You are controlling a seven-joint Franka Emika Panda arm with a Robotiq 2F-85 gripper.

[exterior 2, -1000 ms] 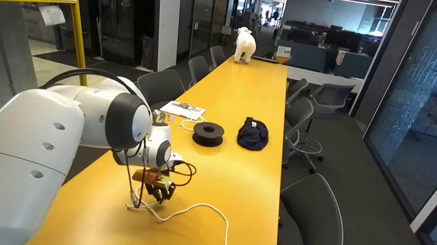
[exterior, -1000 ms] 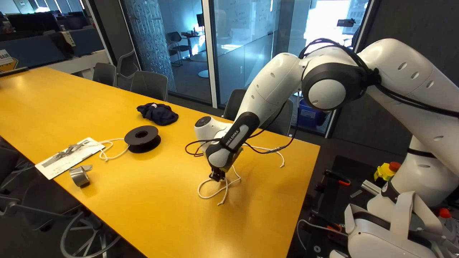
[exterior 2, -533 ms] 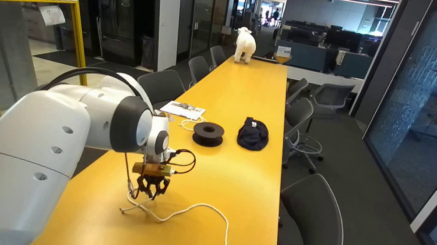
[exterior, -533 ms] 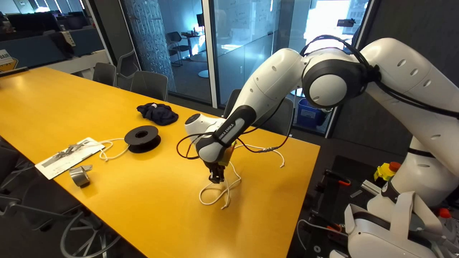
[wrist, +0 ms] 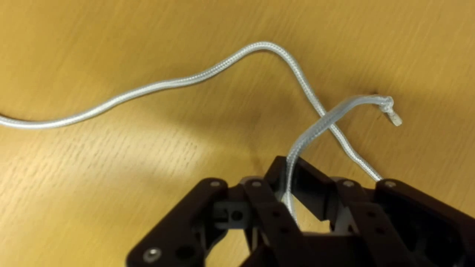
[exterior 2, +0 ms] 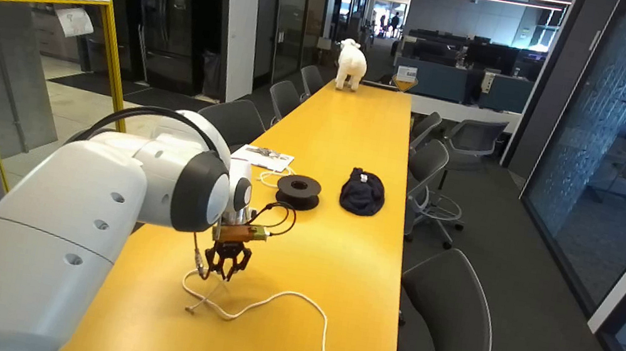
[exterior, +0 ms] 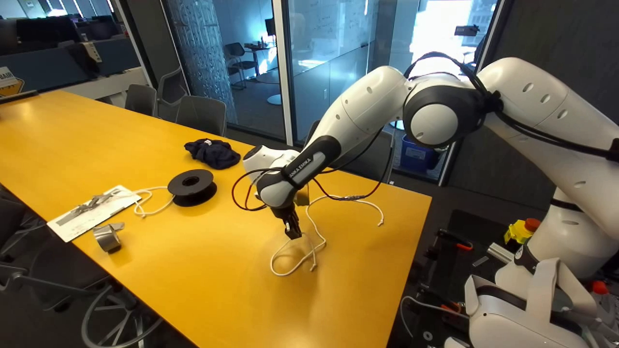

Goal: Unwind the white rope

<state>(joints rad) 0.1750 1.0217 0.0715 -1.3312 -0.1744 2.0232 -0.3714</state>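
The white rope [exterior: 283,275] lies on the yellow table in a loop with a long curved tail, which also shows in an exterior view [exterior 2: 324,342]. My gripper [exterior: 294,235] is just above the loop in both exterior views [exterior 2: 225,277]. In the wrist view the gripper [wrist: 287,167] is shut on the rope [wrist: 159,86] not far from its knotted end. That short end hangs out past the fingertips and crosses above another stretch of the rope. Part of the loop is hidden behind the gripper in the wrist view.
A black spool [exterior: 194,198] stands farther along the table [exterior: 227,270], with a white cord running to a flat white packet [exterior: 72,222]. A tape roll [exterior: 107,238] and a dark blue cloth [exterior: 213,154] lie near. Chairs [exterior 2: 447,325] line the table.
My gripper has turned and risen slightly while holding the rope. The rope's short knotted end has swung to the right in an exterior view. The long tail lies still.
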